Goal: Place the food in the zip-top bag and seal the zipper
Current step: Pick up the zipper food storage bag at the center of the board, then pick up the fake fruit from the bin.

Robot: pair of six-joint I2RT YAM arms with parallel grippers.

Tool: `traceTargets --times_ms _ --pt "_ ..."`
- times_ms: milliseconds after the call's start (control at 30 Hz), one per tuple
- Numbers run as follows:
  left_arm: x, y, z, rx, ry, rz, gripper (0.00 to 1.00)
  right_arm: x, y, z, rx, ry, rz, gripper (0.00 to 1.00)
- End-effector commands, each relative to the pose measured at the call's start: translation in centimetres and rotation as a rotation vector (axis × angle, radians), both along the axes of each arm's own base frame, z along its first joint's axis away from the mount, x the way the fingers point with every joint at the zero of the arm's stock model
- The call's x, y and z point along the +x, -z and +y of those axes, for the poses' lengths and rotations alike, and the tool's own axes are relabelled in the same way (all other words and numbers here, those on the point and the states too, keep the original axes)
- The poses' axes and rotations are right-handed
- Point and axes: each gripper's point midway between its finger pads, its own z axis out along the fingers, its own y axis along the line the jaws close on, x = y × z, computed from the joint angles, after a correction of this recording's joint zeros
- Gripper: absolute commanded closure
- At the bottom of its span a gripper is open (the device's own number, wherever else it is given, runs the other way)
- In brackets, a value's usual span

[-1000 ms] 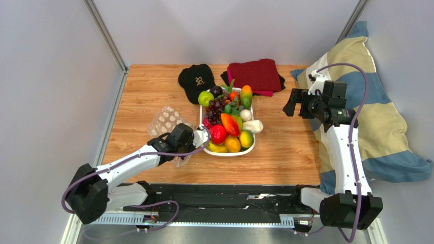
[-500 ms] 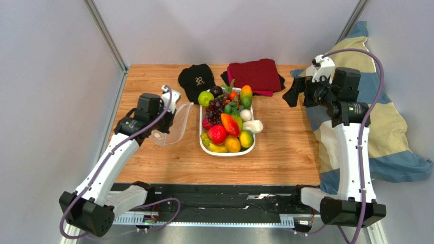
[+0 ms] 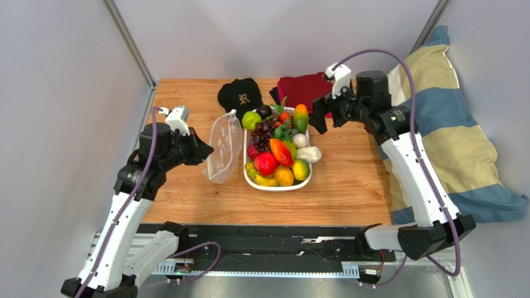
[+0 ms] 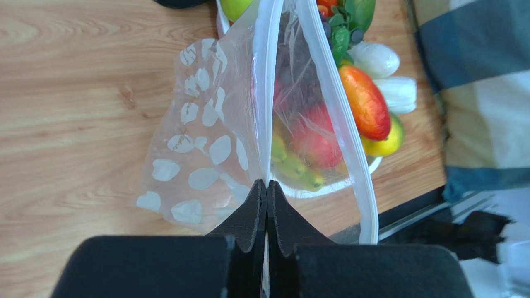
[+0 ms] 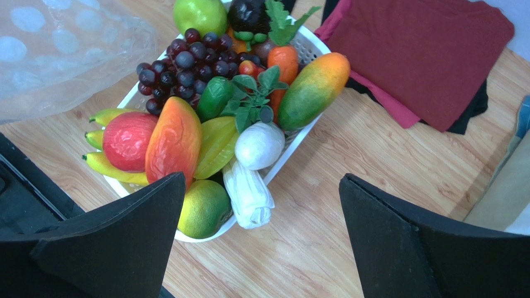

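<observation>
Both arms moved since earlier: left fingers — pinched shut on bag rim, bag mouth open, just left of tray; right fingers — spread wide above food, which lies in tray on table.

Left arm raised, jaws pressed together, right arm extended, jaws apart

a light wooden surface with clear grain fills the middle of a cell closed in by plain pale grey walls. slim metal posts rise at its two far corners. a big cushion, striped blue and cream, lies along the right edge. a black rail runs along the near edge. the light is soft and even.
</observation>
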Motion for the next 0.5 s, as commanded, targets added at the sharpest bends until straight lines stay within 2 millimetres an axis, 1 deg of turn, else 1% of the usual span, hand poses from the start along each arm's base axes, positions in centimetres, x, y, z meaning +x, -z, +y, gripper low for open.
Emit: traceTargets --times_ms 0,33,67,133,167,200,233,267,367,467 --pt "0.1 0.0 0.0 -0.185 -0.158 0.081 1.00 0.2 -1.8 2.5 -0.043 -0.050 -0.076 0.00" --pt "0.1 0.1 0.3 -0.207 -0.199 0.099 1.00 0.2 -1.4 3.3 -0.043 -0.063 -0.065 0.00" --pt "0.1 0.4 1.0 -0.202 -0.240 0.098 1.00 -0.3 -1.3 4.5 -0.039 -0.097 -0.060 0.00" --pt "0.2 1.2 3.0 -0.187 -0.346 0.126 1.00 -0.4 -0.7 5.7 -0.035 -0.119 -0.044 0.00" --pt "-0.2 2.1 3.9 -0.150 -0.387 0.153 1.00 -0.5 0.0 6.6 -0.042 -0.132 -0.023 0.00" --pt "-0.3 2.4 4.1 -0.134 -0.392 0.156 1.00 -0.5 0.6 7.0 -0.040 -0.131 -0.002 0.00" --pt "-0.4 2.8 4.2 -0.123 -0.389 0.161 1.00 -0.7 1.0 7.6 -0.039 -0.139 0.011 0.00" --pt "-0.5 3.5 3.9 -0.118 -0.369 0.173 1.00 -0.6 1.8 8.0 -0.044 -0.142 0.034 0.00" --pt "-0.3 5.3 3.3 -0.110 -0.330 0.205 1.00 -1.0 3.2 9.4 -0.046 -0.166 0.075 0.03" --pt "-0.1 5.8 3.0 -0.110 -0.300 0.181 1.00 -1.5 5.0 10.5 -0.038 -0.175 0.140 0.04"
